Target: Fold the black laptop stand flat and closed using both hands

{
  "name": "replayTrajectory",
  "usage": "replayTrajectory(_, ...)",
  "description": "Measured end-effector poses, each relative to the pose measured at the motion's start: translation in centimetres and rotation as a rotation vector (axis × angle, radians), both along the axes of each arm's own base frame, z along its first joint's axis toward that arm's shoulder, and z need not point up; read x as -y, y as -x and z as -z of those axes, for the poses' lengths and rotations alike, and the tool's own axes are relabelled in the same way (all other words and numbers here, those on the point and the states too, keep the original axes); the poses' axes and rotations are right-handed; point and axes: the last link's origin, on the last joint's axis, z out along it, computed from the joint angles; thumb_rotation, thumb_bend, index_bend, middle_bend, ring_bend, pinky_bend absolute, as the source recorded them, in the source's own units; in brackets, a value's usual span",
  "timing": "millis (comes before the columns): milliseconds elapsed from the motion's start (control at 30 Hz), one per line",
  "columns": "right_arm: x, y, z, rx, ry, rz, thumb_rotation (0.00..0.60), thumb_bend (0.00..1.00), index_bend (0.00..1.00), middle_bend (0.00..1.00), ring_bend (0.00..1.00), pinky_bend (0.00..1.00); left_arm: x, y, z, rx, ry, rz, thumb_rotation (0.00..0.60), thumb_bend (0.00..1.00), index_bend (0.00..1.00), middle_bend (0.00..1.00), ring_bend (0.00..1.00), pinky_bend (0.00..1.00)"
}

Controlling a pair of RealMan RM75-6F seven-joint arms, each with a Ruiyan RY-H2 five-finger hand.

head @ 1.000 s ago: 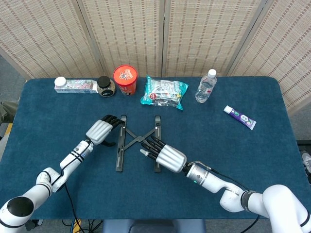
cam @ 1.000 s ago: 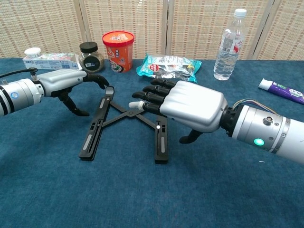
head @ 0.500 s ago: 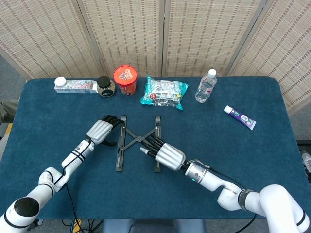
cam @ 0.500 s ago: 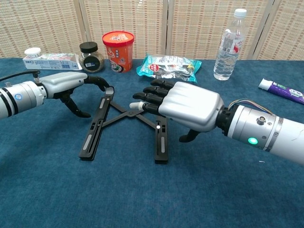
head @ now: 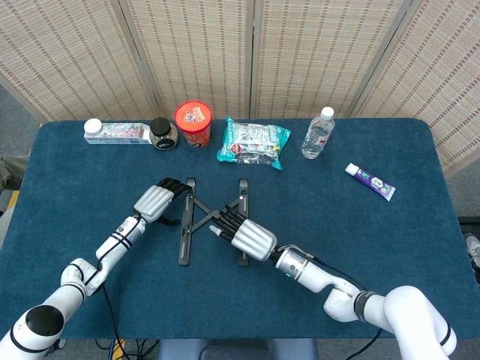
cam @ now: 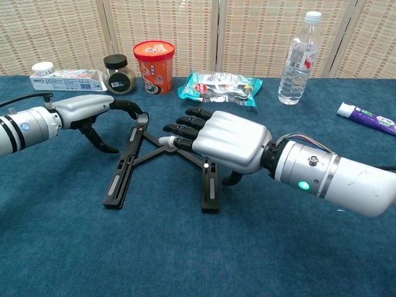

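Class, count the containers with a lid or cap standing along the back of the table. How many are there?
4: a white-capped container at far back left, a small dark-lidded jar at back left, the red tub right beside it, and the clear water bottle further right. None appears hidden.

Black laptop stand (head: 212, 220), deep blue table (head: 390, 247) — red cup (head: 193, 124), silver hands with black fingers (cam: 185, 130).

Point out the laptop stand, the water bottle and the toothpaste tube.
laptop stand (cam: 119, 179), chest view, on its left bar.
water bottle (cam: 296, 62), chest view, on the label.
toothpaste tube (head: 371, 181), head view, mid-body.
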Motion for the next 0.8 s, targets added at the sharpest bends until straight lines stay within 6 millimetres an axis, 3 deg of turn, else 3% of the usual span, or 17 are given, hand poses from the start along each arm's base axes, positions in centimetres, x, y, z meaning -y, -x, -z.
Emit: replayTrajectory(800,0.1,-0.8,1.3,-0.007,0.001,-0.015,0.600,0.00,0.00,0.00,0.00,0.00,-0.1,0.2,0.4,0.006,0.012,-0.023,0.600,0.14,0.14,0.19,0.11,0.07)
